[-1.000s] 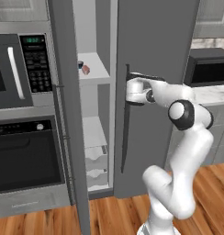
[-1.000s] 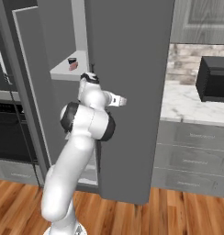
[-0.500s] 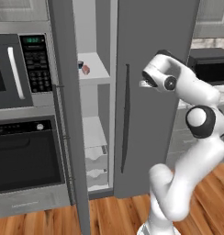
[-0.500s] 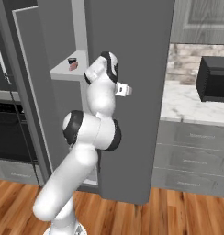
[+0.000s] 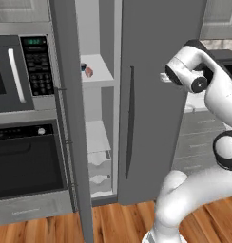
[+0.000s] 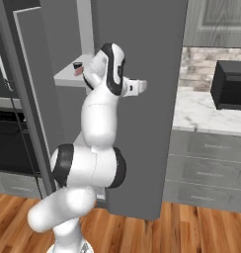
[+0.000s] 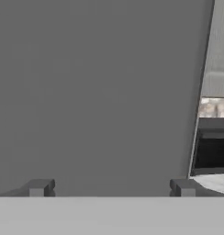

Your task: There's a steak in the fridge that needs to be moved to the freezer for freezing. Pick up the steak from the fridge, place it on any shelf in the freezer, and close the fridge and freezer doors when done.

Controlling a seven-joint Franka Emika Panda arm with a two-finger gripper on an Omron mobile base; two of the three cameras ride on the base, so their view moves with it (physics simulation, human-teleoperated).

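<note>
Nearest the cameras, the white, smooth-shelled arm with dark joints rises from a plank-patterned wooden floor and carries its two-finger gripper raised before the wide matte grey door panel; in the hand view the two small dark fingertips stand spread wide with nothing between them, so the claw is released and empty, facing flat grey door surface. The wide panel, with its long thin dark vertical handle, lies closed across the fridge. Beside it the narrow grey door panel stands swung open, edge-on to the left base camera, exposing the narrow white freezer compartment with slim flat shelves and pale drawers. Farthest in, the steak, a small pinkish-red lump with a paler edge, rests near the front edge of an upper freezer shelf, just beside a small dark round cup with a blue rim. Judged from this layout, only the narrow door remains to be shut. The risk is that the arm, far from that door's handle, may sweep across and strike the door edge, or push too lightly and leave it ajar; a hard slam could jolt the steak off the shelf edge.
</note>
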